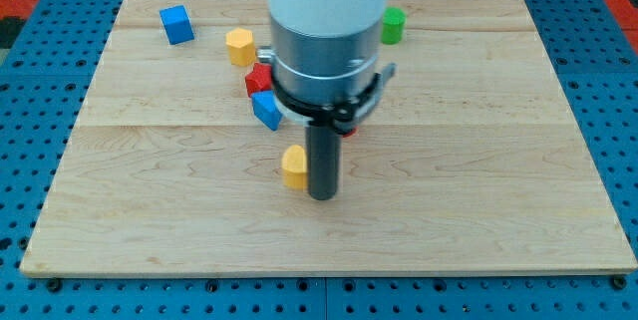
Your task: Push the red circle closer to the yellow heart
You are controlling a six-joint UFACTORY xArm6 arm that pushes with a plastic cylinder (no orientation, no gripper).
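My tip (322, 195) rests on the board just right of a small yellow block (294, 166), almost touching it; the block's shape is unclear, possibly a heart. A sliver of a red block (350, 131) shows at the right of the rod, mostly hidden behind the arm, so its shape cannot be made out. Another red block (257, 81) lies up and left, partly hidden by the arm, next to a blue block (266, 110). A second yellow block (239, 47) sits above them.
A blue cube (177, 24) lies at the view's top left. A green block (393, 25) stands at the top, right of the arm. The wooden board (498, 180) sits on a blue pegboard surface. The arm's wide body hides the board's upper middle.
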